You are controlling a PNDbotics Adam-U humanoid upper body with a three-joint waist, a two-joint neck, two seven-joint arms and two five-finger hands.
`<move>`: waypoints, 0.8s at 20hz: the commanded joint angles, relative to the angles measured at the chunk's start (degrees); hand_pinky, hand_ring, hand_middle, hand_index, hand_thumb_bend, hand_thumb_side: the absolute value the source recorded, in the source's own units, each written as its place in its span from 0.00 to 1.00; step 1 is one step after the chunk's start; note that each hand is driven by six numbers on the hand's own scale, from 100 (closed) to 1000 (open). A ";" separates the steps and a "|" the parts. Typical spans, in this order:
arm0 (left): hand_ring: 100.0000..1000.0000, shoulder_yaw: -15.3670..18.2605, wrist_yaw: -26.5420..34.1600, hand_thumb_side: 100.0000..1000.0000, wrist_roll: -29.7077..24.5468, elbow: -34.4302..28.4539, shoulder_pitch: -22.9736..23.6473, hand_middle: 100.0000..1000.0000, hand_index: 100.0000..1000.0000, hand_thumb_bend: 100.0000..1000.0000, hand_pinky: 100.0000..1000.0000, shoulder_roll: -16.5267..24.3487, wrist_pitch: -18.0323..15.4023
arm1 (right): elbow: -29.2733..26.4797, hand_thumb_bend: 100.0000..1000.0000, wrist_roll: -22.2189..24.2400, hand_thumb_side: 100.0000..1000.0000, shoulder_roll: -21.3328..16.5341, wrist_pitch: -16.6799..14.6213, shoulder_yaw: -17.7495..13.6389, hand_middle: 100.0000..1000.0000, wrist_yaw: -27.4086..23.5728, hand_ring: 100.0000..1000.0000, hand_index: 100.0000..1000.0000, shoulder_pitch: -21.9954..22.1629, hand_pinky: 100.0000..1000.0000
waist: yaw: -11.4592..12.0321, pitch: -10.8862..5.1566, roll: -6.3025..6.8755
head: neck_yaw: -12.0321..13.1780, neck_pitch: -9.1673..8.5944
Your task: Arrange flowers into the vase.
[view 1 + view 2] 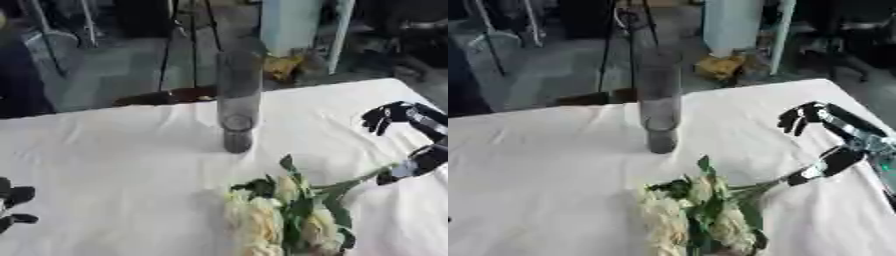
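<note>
A tall, clear glass vase (237, 107) stands upright at the middle of the white-clothed table (114, 160). A bunch of cream flowers (280, 215) with green leaves lies near the front edge, its stems (767, 186) running right toward my right hand (857, 136). That hand is open: its fingers (800, 118) hang spread well above the stems, while its thumb tip (805, 175) is at the stem ends. My left hand (12, 201) hangs open at the lower left edge, fingers forward, and shows only in the left eye view.
Beyond the table's far edge are a dark floor, tripod legs (188, 45) and a pale cabinet (293, 25). The table's right edge (859, 102) runs just beside my right hand.
</note>
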 commanded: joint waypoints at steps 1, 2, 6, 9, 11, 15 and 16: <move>0.73 0.39 0.15 1.00 -0.07 -1.16 -0.55 0.63 0.62 0.33 0.48 1.20 -0.13 | 0.18 0.96 0.53 0.28 -1.08 -1.17 -0.23 0.48 1.07 0.79 0.68 -0.64 0.48 | 0.05 0.20 0.38 | -0.04 0.15; 0.73 0.39 0.16 1.00 -0.07 -1.17 -0.57 0.63 0.62 0.33 0.48 1.19 -0.13 | 0.37 0.97 0.55 0.28 -1.01 -1.20 -0.18 0.48 1.32 0.79 0.68 -0.62 0.48 | 0.06 0.20 0.42 | -0.06 0.14; 0.73 0.35 0.19 1.00 -0.14 -1.17 -0.59 0.63 0.62 0.33 0.48 1.16 -0.12 | 1.06 0.97 0.42 0.28 -0.82 -1.33 -0.18 0.48 2.17 0.79 0.68 -0.53 0.48 | 0.04 0.21 0.58 | -0.07 0.19; 0.73 0.35 0.20 1.00 -0.15 -1.17 -0.60 0.63 0.62 0.33 0.48 1.16 -0.11 | 1.51 0.97 0.20 0.28 -0.72 -1.40 -0.20 0.48 2.68 0.79 0.68 -0.48 0.48 | 0.07 0.19 0.63 | -0.10 0.24; 0.73 0.34 0.21 1.00 -0.18 -1.17 -0.58 0.64 0.62 0.33 0.48 1.14 -0.11 | 1.75 0.97 0.17 0.28 -0.63 -1.47 -0.17 0.48 3.02 0.79 0.68 -0.43 0.48 | 0.09 0.17 0.67 | -0.10 0.24; 0.73 0.35 0.21 1.00 -0.22 -1.15 -0.53 0.64 0.62 0.33 0.48 1.17 -0.11 | 2.03 0.97 0.20 0.28 -0.46 -2.01 -0.03 0.49 3.95 0.79 0.68 -0.33 0.48 | 0.04 0.15 0.73 | -0.16 0.25; 0.73 0.35 0.21 1.00 -0.22 -1.15 -0.53 0.64 0.62 0.33 0.48 1.17 -0.11 | 2.09 0.97 0.13 0.28 -0.44 -2.10 -0.02 0.49 4.09 0.79 0.68 -0.33 0.48 | 0.04 0.15 0.74 | -0.16 0.25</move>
